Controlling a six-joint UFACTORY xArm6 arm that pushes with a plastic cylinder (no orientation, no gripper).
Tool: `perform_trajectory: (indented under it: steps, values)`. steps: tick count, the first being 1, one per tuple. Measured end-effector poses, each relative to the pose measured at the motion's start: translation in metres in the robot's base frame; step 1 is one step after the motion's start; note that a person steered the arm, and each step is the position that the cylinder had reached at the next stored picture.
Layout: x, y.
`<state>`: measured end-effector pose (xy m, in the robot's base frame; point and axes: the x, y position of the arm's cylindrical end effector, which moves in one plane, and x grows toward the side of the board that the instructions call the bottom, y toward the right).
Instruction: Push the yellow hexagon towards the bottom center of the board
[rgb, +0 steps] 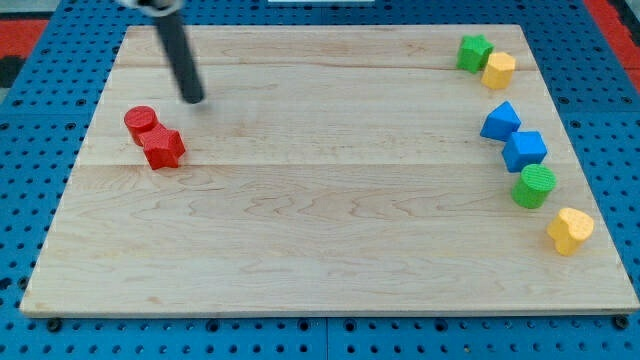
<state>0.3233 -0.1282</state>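
The yellow hexagon (499, 70) sits at the view's top right of the wooden board (320, 230), touching a green star-shaped block (474, 52) on its upper left. My tip (194, 99) is at the view's upper left, far from the hexagon. It stands just above and right of a red cylinder (141, 122) and a red block (162, 148), without touching them.
Down the view's right side lie a blue triangle (501, 121), a blue block (525, 150), a green cylinder (534, 186) and a yellow heart-shaped block (570, 230). Blue pegboard (30, 150) surrounds the board.
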Motion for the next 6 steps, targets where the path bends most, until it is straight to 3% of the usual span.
perform_trajectory:
  steps: [1, 3, 6]
  values:
    - [-0.01, 0.071]
    - [-0.025, 0.15]
    - [-0.037, 0.19]
